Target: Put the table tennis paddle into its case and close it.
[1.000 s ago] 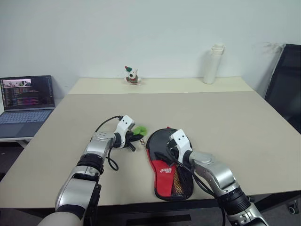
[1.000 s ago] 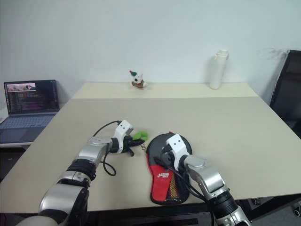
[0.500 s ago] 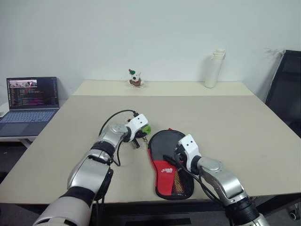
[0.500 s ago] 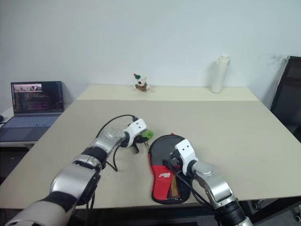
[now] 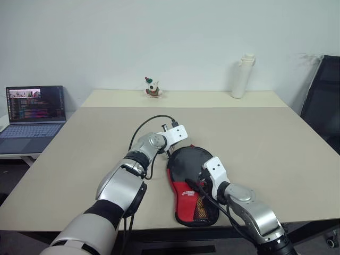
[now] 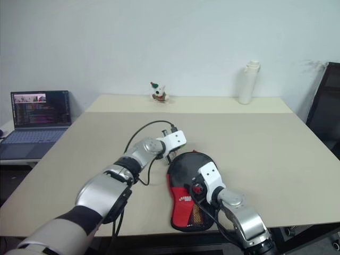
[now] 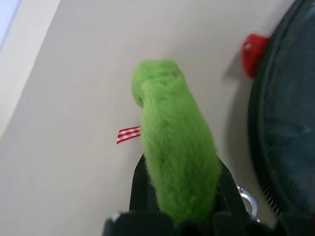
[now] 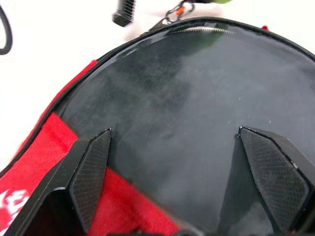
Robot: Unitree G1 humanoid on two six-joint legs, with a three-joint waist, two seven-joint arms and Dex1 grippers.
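Left claw (image 7: 179, 216) pinches the green ring pull (image 7: 174, 152); right claw (image 8: 184, 182) spread wide over one case (image 5: 191, 183) on the surface (image 5: 255, 138).

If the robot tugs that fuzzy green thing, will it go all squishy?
Probably. The green pull looks like soft plush and is pinched in the shut left hand, so it likely squashes and bends. It seems light. It is clipped to the case, so the soft case may drag along.
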